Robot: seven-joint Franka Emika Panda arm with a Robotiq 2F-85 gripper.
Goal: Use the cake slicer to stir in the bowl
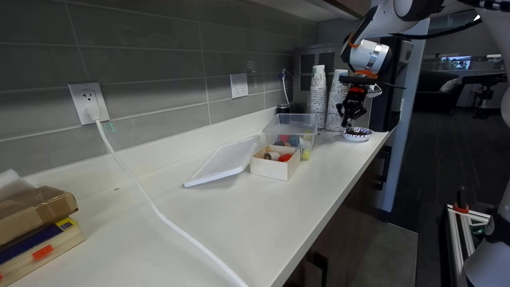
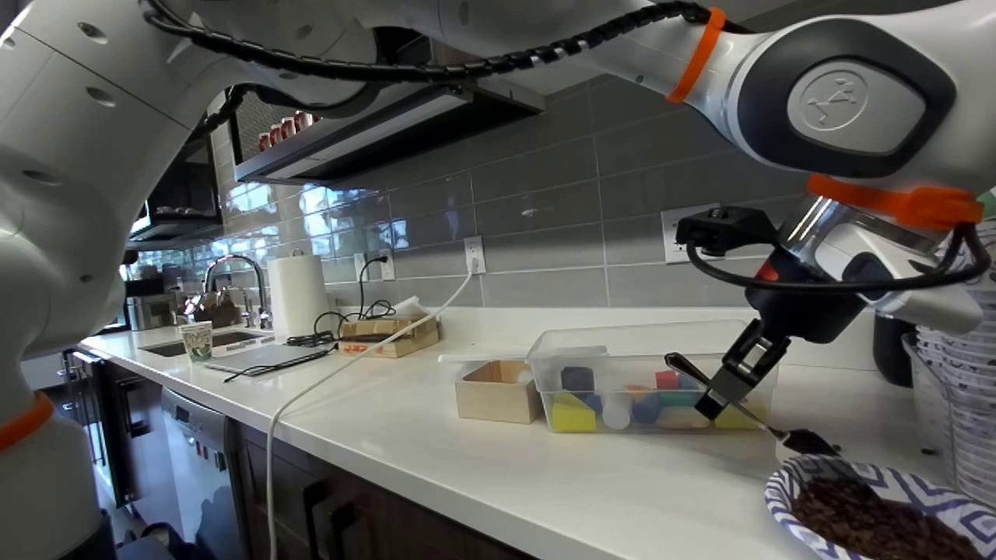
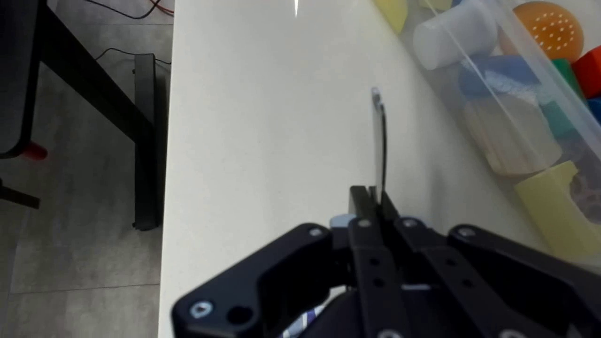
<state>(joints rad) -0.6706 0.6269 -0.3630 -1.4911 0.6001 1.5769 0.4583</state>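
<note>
Leaned over a long white tabletop [image 1: 239, 215], near a clear rectangular plastic box [image 2: 622, 365] and two tall stacks of patterned paper cups [image 1: 318, 99]; hung close to a shallow, round white bowl [image 1: 357, 138] with purple zigzags, set near the tabletop's edge; held black jaws closed tight on the slim handle of a metal cake slicer [image 2: 808, 442], tilted tip-down at the rim around dark brown bits [image 2: 871, 521].

Bowl [image 2: 922, 491] cropped, cup stack [image 2: 969, 346] too (in an exterior view)
</note>
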